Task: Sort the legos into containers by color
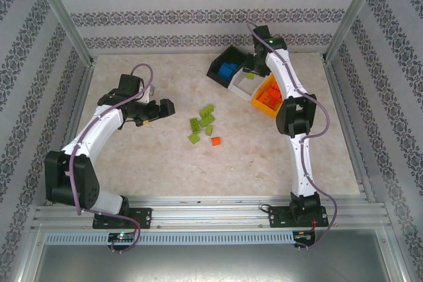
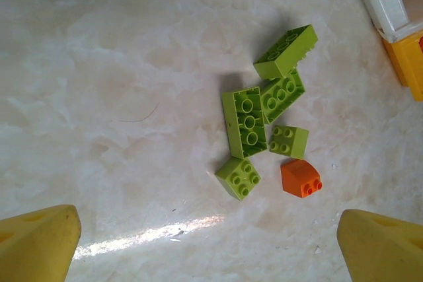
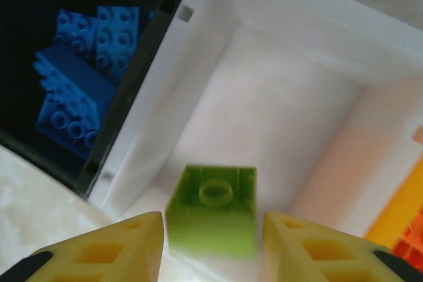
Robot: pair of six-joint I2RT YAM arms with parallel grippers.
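In the right wrist view a lime green lego (image 3: 213, 196) hangs blurred, hollow side up, over the floor of the white container (image 3: 277, 104). My right gripper (image 3: 213, 230) is open, with a slim gap between the brick and each yellow finger. Blue legos (image 3: 79, 77) lie in the black container (image 1: 223, 65). The orange-yellow container (image 1: 268, 97) holds orange bricks. Several green legos (image 2: 246, 122) and one orange lego (image 2: 301, 178) lie loose on the table. My left gripper (image 2: 210, 237) is wide open just short of them, holding nothing.
The three containers stand joined in a row at the back right, with the right arm (image 1: 291, 90) reaching over them. The enclosure's patterned walls and metal posts (image 1: 63, 14) border the marble tabletop (image 1: 165, 163).
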